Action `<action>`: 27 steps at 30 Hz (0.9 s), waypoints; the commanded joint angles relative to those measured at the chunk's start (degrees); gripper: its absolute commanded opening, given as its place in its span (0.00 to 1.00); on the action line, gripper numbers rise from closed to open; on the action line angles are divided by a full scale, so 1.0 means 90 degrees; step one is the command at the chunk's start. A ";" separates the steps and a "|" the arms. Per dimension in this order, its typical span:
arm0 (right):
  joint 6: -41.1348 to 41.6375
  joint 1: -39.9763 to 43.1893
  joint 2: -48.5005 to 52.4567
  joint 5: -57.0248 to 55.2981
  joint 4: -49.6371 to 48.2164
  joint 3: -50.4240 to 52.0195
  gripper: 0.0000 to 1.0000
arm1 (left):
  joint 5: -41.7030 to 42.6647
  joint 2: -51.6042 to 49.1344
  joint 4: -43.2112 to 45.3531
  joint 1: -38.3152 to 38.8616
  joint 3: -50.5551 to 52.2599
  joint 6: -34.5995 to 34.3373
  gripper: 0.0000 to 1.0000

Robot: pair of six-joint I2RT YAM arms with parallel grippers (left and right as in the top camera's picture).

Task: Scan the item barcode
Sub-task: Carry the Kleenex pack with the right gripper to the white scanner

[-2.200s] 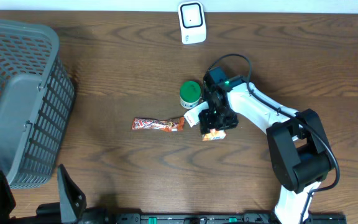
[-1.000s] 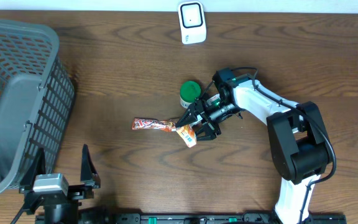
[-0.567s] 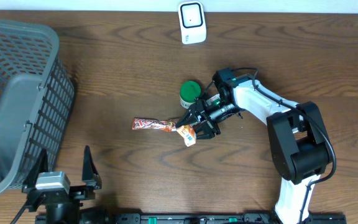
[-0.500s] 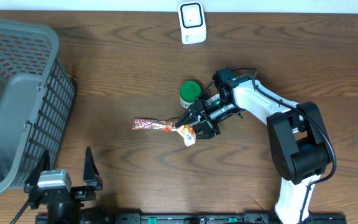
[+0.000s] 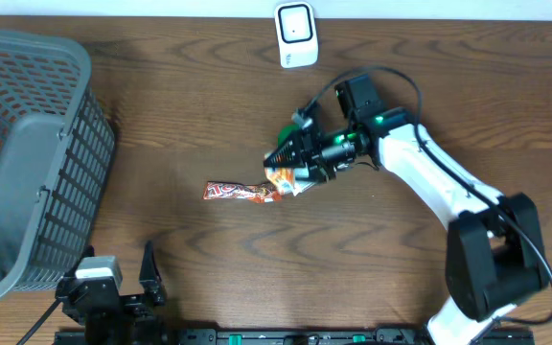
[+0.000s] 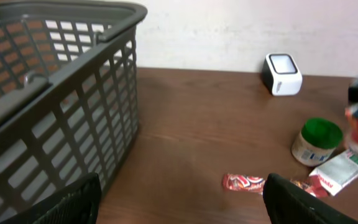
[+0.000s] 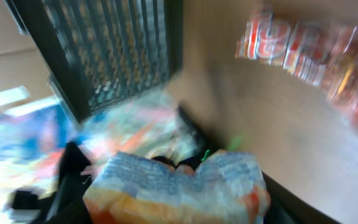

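The right arm has swung up and in toward the top of the table (image 5: 190, 105) since a second ago, and the orange packet (image 5: 280, 178) has come up with it! The right gripper (image 5: 290, 165) is clamped on that packet, which pokes out past the fingertips over the right end of the red candy bar (image 5: 242, 192). It is well short of the scanner (image 5: 296, 35) at the far edge.

The right wrist camera shows the grip close up: the packet fills the space between the two fingers, crinkled white-blue on top and orange below. The red bar and the basket (image 5: 27, 144) are blurred beyond it.

From above, the arm covers most of the green-lidded jar (image 6: 316, 140). The left wrist camera shows the jar whole, with a white packet (image 6: 340, 167) lying on the table just below it by the bar's end. The held packet is only a blur at that view's right edge.

The left gripper (image 6: 179, 202) is held up above the near edge, fingers wide apart and holding nothing.

The count: one scanner, one basket, one jar, one candy bar, two packets, two arms.
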State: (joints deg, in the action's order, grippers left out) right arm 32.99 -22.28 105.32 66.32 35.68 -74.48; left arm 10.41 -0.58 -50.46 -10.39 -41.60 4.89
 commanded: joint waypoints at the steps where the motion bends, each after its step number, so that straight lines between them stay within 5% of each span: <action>1: -0.0631 0.0024 -0.0563 -0.1666 -0.0590 -0.0107 0.62 | 0.0036 0.0039 -0.0109 0.0022 -0.0012 -0.0005 0.84; 17: -0.1489 0.0024 -0.0884 -0.6290 -0.3310 -0.0112 0.65 | 0.0036 0.0039 -0.0299 0.0022 -0.0012 -0.0005 0.84; 27: -0.1724 0.0024 -0.0039 -0.7320 -0.5617 -0.0112 0.67 | 0.0036 0.0039 -0.0299 0.0022 -0.0012 -0.0005 0.84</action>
State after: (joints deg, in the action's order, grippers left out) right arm 19.64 -22.28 100.66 6.79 -10.09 -74.81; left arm 10.41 -0.58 -53.21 -10.39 -41.60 4.89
